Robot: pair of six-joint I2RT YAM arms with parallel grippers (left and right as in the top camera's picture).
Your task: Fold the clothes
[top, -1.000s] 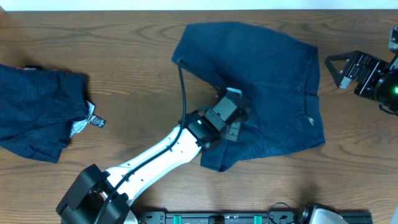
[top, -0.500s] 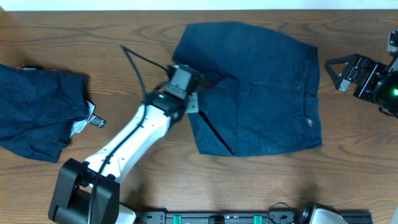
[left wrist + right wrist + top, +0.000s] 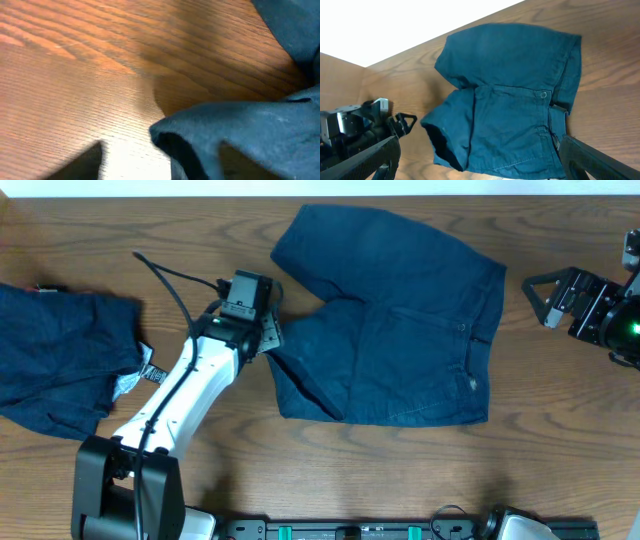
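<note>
Here, left arm (image 3: 180, 395): white, stretched from its base at 7 o'clock up toward 1 o'clock. The wrist is bent so the left gripper (image 3: 268, 335) faces 3 o'clock at a leg hem of the shorts (image 3: 400, 320).
Left jaws: apart; in the wrist view a rolled fold of hem lies between them on the wood.
Right arm (image 3: 610, 315): black, at the 3 o'clock edge. The right gripper (image 3: 537, 298) points toward 9 o'clock, well apart from the cloth.
Right jaws: spread wide, holding nothing.
Shorts, place: spread flat on the worktop (image 3: 560, 440), from the middle toward 2 o'clock in the overhead view.
Shorts, heading: waistband toward 3 o'clock, both legs toward 9 o'clock; the waist-to-hem axis runs 3 to 9, slightly tilted.
Second garment (image 3: 60, 360): crumpled at 9 o'clock, partly out of frame, with small white and black tags (image 3: 150, 372) at its 3 o'clock edge.
Materials: soft, matte navy cloth with stitched seams, a pocket line and a button (image 3: 543, 94); the worktop is brown wood grain.
</note>
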